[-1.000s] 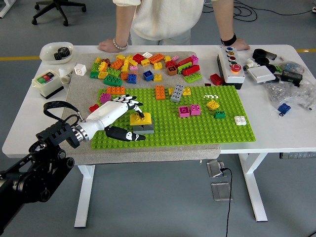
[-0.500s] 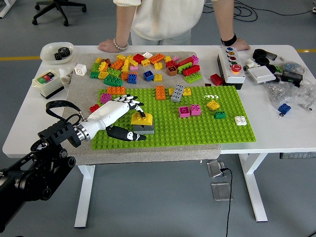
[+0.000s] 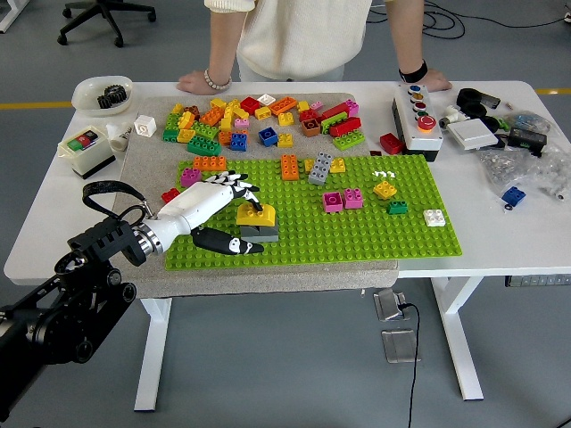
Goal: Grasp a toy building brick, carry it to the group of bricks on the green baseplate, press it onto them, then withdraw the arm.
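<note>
Resting on the green baseplate [image 3: 357, 232], the left hand [image 3: 214, 209] brackets a yellow brick [image 3: 254, 214] atop a grey one [image 3: 260, 232], fingers loosely spread (grip unclear); rigid, light plastic, best pinched across its sides.

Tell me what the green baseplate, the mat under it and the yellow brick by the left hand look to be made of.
Green baseplate: looks like hard moulded plastic, its surface a regular grid of studs. Mat: probably felt or woven fabric, grey-beige, dull, with soft edges. Yellow brick: smooth plastic with raised studs, sitting on a grey brick. The left hand lies beside it, thumb below.
</note>
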You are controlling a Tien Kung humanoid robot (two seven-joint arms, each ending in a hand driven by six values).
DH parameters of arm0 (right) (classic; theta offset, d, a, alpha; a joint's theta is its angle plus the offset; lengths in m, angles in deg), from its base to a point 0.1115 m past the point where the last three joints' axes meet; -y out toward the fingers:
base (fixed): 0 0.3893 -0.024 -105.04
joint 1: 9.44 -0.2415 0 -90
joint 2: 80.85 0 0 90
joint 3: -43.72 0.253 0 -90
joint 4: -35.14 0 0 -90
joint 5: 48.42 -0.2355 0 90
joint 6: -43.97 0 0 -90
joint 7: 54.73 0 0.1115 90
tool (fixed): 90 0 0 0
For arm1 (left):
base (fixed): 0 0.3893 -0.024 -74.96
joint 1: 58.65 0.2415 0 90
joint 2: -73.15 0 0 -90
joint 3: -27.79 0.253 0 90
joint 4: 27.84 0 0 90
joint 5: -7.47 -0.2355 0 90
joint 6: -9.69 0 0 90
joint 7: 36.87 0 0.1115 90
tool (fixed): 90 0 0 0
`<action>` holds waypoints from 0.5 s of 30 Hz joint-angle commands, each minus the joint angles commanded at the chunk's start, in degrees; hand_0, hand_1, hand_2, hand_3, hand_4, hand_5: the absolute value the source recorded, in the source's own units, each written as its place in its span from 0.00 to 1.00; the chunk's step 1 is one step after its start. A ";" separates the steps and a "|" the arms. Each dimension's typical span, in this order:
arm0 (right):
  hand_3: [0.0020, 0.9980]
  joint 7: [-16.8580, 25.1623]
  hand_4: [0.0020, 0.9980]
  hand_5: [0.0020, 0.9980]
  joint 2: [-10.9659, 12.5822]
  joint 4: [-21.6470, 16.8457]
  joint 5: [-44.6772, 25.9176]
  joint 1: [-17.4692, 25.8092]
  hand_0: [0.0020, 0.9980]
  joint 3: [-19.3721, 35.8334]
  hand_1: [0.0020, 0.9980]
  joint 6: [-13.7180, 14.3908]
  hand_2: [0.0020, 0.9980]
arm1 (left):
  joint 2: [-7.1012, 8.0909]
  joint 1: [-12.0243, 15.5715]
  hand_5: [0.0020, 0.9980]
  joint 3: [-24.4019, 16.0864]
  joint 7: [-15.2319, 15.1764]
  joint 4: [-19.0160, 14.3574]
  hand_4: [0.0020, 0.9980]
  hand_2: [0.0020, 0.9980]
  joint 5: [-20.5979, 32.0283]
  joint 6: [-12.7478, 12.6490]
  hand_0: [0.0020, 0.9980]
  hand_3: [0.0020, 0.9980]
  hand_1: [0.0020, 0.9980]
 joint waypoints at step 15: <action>0.62 -0.06 0.83 0.52 0.03 0.00 -0.05 -0.01 0.74 0.01 0.63 0.00 0.68 | -0.22 -0.10 0.60 -1.08 0.35 -1.46 1.00 0.88 0.30 0.16 1.00 0.59 0.99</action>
